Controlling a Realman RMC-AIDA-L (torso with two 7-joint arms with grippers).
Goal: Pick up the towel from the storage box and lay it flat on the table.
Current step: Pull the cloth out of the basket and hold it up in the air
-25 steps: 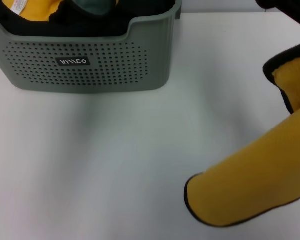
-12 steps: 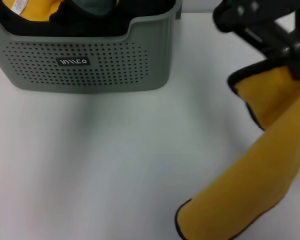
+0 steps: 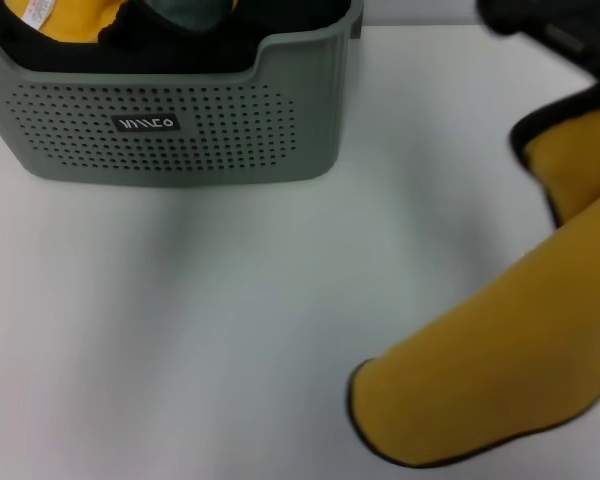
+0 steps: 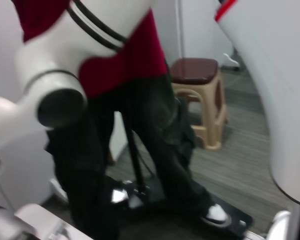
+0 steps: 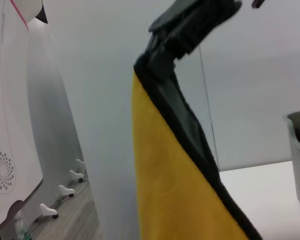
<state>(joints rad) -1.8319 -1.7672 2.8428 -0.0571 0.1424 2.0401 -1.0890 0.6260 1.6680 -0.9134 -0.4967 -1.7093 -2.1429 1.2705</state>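
Note:
The towel, mustard yellow with black edge binding, hangs at the right of the head view, its lower end in the air above the white table. My left gripper is at the top right, above the towel. In the right wrist view, the left gripper is shut on the towel's black-bound top edge, and the cloth hangs down from it. The storage box, grey-green with dotted sides and a black label, stands at the back left, well apart from the towel. My right gripper is out of view.
Inside the box lie another bunched yellow cloth with a white label and dark grey-green fabric. The left wrist view shows only the room: a person's legs and a brown stool.
My left gripper swung left with the towel half a second ago and has moved back to the right. The towel's lower end now hangs a little farther left and lower in the head view.

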